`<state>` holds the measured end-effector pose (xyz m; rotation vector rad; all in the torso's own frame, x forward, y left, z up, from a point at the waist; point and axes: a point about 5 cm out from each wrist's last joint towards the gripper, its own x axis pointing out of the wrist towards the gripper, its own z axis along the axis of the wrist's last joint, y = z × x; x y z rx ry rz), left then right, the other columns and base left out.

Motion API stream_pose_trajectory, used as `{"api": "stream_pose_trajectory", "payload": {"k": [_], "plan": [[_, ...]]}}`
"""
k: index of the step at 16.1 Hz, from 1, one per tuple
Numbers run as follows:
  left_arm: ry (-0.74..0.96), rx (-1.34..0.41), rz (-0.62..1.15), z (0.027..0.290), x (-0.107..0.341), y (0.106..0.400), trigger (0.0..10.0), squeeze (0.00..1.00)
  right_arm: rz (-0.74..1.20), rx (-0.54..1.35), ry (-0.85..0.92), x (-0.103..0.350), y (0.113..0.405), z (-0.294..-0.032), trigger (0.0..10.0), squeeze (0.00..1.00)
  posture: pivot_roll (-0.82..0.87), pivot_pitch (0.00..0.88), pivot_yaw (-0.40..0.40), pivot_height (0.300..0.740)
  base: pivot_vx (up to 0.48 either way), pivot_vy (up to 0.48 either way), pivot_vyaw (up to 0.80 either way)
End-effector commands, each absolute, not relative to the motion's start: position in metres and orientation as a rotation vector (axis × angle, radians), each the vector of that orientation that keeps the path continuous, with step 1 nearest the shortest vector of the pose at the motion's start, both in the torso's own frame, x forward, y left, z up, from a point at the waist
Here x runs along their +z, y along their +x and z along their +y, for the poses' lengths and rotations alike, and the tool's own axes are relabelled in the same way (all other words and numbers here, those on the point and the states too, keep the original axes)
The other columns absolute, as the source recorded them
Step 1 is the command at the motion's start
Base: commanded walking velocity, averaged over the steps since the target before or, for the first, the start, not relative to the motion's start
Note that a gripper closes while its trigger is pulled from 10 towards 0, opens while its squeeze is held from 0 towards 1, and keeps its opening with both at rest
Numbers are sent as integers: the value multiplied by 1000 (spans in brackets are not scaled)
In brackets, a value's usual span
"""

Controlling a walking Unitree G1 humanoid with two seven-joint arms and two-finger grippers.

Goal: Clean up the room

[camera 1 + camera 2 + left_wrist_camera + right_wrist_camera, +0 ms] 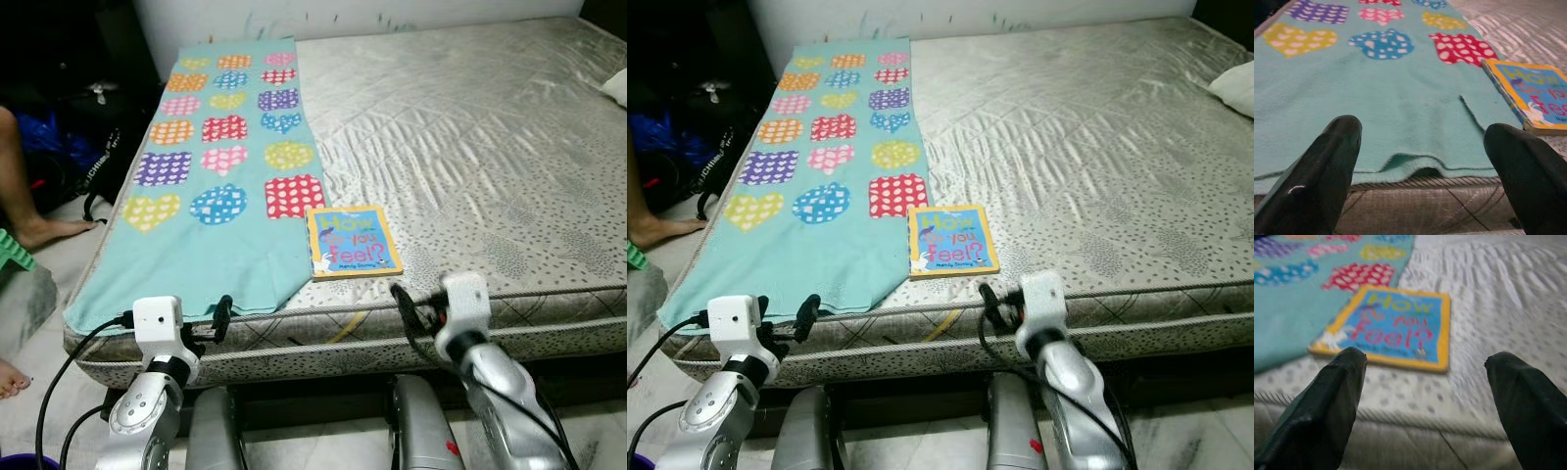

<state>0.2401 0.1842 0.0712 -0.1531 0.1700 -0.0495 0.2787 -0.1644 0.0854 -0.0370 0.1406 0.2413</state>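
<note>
bare mattress with a teal heart-patterned blanket spread along its left side and a picture book lying flat just beside the blanket's near corner, close to the front edge. both grippers hover at that edge, fingers spread and empty: right gripper faces the book, left gripper faces the blanket hem. judged best practice: advance the right gripper low, pinch the book's near edge squarely, and avoid snagging the blanket.

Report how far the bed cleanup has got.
Done: nothing visibly. The book lies flat on the mattress, beside the heart-patterned blanket. In hand: nothing; left gripper and right gripper are open at the bed's edge. Left: book and blanket.
</note>
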Motion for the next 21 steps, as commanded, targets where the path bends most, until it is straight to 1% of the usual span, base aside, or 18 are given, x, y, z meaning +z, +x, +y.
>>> {"api": "stream_pose_trajectory", "payload": {"k": [1, 3, 5, 6, 9, 11, 12, 14, 16, 18, 21], "plan": [[-141, -27, 154, 188, 77, 240, 10000, 0, 164, 254, 4, 84, 283, -159, 10000, 0, -28, 35, 47, 508, 0, 0, 0], [-136, -16, 145, 188, 81, 238, 10000, 0, 214, 281, 67, 80, 294, -145, 10000, 0, 11, 52, 36, 508, 0, 0, 0], [-140, 6, 142, 188, 86, 233, 10000, 0, 265, 349, 176, 77, 311, -117, 10000, 0, 60, 72, 30, 508, 0, 0, 0], [-143, 15, 146, 187, 89, 226, 10000, 0, 268, 317, 213, 78, 322, -106, 10000, 0, 115, 89, 30, 508, 0, 0, 0], [-180, 2, 170, 181, 93, 215, 10000, 0, 355, 179, 368, 71, 336, -94, 10000, 0, 178, 107, 30, 508, 0, 0, 0], [-179, -1, 175, 180, 95, 210, 10000, 0, 392, 149, 400, 67, 338, -86, 10000, 0, 194, 119, 26, 508, 0, 0, 0], [-179, 7, 185, 181, 94, 207, 10000, 0, 410, 123, 382, 64, 338, -84, 10000, 0, 201, 128, 23, 508, 0, 0, 0], [-186, 19, 214, 179, 95, 201, 10000, 0, 486, 11, 413, 51, 336, -84, 10000, 0, 213, 138, 20, 508, 0, 0, 0], [-196, 16, 234, 175, 94, 197, 10000, 0, 524, -11, 483, 45, 333, -78, 10000, 0, 224, 141, 19, 508, 0, 0, 0], [-203, 5, 248, 171, 94, 194, 10000, 0, 527, 9, 549, 45, 331, -67, 10000, 0, 231, 142, 23, 508, 0, 0, 0], [-224, -2, 274, 166, 94, 190, 10000, 0, 537, 14, 723, 47, 330, -49, 10000, 0, 244, 145, 29, 508, 0, 0, 0]]}}
